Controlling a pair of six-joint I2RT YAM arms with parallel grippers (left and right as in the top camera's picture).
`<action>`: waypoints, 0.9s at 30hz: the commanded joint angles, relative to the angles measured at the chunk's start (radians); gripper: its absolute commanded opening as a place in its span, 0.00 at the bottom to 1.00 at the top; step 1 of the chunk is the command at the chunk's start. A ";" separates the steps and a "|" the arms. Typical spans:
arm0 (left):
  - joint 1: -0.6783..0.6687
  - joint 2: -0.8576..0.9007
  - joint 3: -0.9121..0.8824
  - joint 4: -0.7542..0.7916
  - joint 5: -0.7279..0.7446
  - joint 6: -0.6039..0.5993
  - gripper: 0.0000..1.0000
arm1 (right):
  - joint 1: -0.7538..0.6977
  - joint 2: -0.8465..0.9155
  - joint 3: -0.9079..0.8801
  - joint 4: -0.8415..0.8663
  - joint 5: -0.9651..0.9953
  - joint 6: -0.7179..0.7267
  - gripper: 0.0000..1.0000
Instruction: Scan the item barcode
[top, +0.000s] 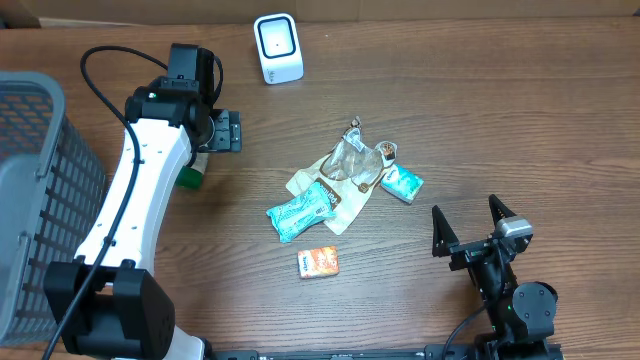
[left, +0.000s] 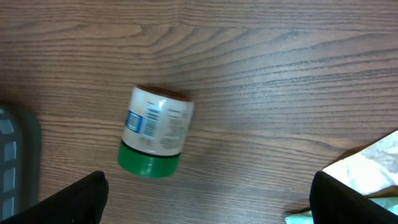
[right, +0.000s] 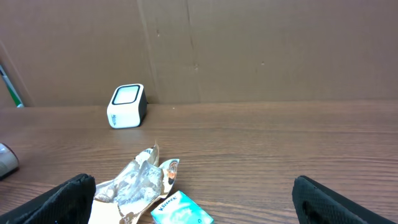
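The left arm (top: 140, 190) reaches from its base at the near left edge up and away, with its long white link angled and its wrist bent downward. The left end effector (left: 208, 190) faces down, its two fingers (left: 74, 199) spread wide and gripping nothing. The right arm (top: 512, 295) sits folded low at the near right. The right end effector (top: 466, 212) aims forward, its jaws wide apart.

Small teal tissue packet (right: 181, 211): script brand, apparently "Kleenex". Green-lidded white jar (left: 157, 132): barcode (left: 151, 116) visible; its printed text illegible.
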 joint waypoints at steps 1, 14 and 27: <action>0.005 0.001 0.006 0.010 -0.006 0.025 0.91 | -0.004 -0.010 -0.011 0.003 0.002 0.002 1.00; 0.005 0.002 0.006 0.037 -0.006 0.098 0.93 | -0.004 -0.010 -0.011 0.003 0.002 0.002 1.00; 0.033 0.003 0.006 0.038 0.013 0.157 0.97 | -0.004 -0.010 -0.011 0.003 0.002 0.002 1.00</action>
